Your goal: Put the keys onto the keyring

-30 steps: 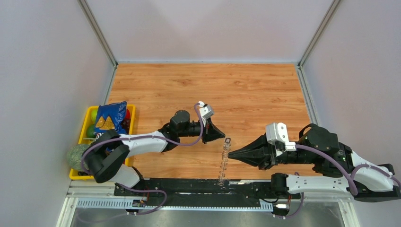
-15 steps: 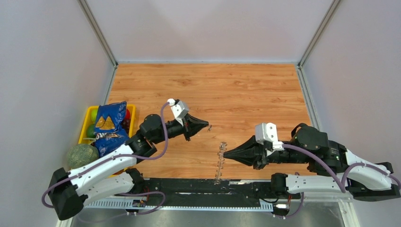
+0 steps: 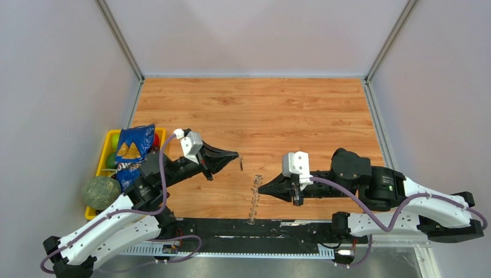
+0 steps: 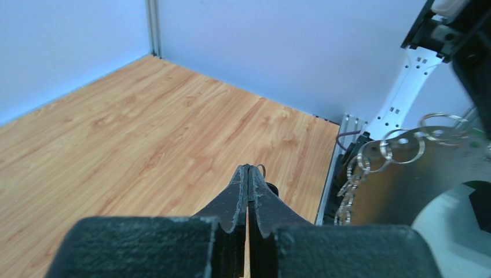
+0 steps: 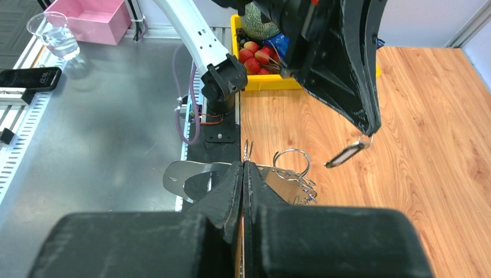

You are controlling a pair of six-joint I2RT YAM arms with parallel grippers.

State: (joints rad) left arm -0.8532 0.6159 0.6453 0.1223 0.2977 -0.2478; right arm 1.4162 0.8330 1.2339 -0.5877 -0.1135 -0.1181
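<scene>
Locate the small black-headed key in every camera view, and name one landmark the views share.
Top external: the key hangs at the left gripper tip, center-left.
Left wrist: mostly hidden; only a small ring peeks past the fingertips.
Right wrist: key dangles right of center.
Shared landmark: the keyring.

Shiny metal keyring (image 5: 292, 168), matt wood-grain table (image 3: 289, 110).

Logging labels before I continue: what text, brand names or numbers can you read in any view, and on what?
No text is readable in any view.
blue snack bag in the yellow bin: print too blurred to read.
black phone: screen dark, no text.
key: no marking legible.
</scene>
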